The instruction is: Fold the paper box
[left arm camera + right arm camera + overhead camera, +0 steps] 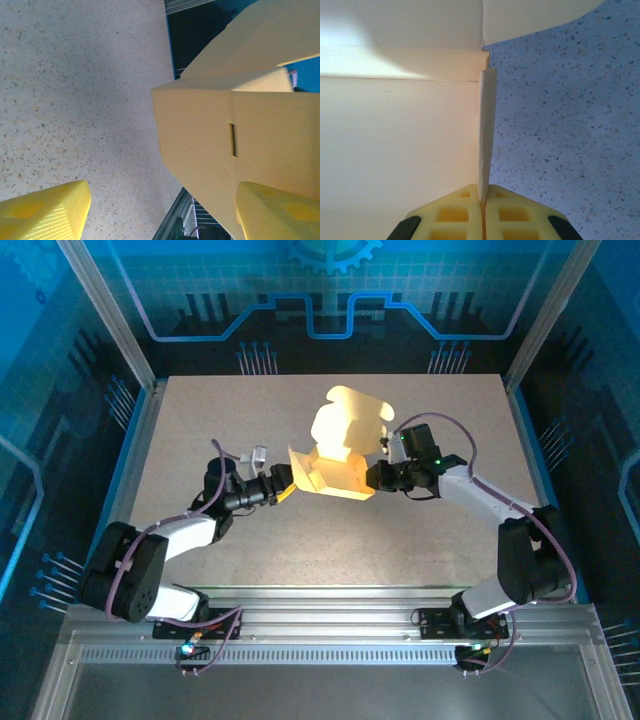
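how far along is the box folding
Partly done: the paper box already has raised walls forming a tray. In hand: the right hand pinches one wall edge while the open left hand sits at the opposite side. To do: the lid flap stands open.

Pale yellow across the thin card paper box [340, 455], brightest toward 12 o'clock. Beige-grey with fine dark speckles on the flat matte tabletop [250, 530]. Saturated yellow on the chunky plastic fingers [45, 212] of the left gripper [288, 485]. Blue, circuit-lined backdrop panel [300, 290] at 12 o'clock.

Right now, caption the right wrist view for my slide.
Right pincer shut on an edge-on panel of the pale yellow paper box, with the speckled table beside it.
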Tool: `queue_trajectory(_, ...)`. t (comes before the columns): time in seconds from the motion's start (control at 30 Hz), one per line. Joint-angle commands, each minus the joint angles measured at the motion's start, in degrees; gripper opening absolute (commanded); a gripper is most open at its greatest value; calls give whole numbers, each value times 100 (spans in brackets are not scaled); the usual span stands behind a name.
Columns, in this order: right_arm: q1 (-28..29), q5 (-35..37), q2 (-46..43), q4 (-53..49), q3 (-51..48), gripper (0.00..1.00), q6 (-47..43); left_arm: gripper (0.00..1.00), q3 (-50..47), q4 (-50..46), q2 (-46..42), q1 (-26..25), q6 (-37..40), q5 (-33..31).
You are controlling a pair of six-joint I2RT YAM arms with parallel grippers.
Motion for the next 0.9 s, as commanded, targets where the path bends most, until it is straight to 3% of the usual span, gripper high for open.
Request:
queue_trajectory(0.0, -73, 75, -59, -83, -50, 7, -58, 78, -101, 90, -233, 2, 56, 129)
queue_trajectory(0.33, 75, 199, 200, -138, 67, 6, -120, 78, -6, 225, -316, -84, -211, 314)
queue_trajectory(0.73, 398, 808, 275, -532, 332, 7, -338, 73, 215, -284, -179, -195, -113, 279)
queue_trajectory(0.87, 507, 952, 318, -609, 415, 6, -375, 67, 281, -311, -67, -274, -137, 277)
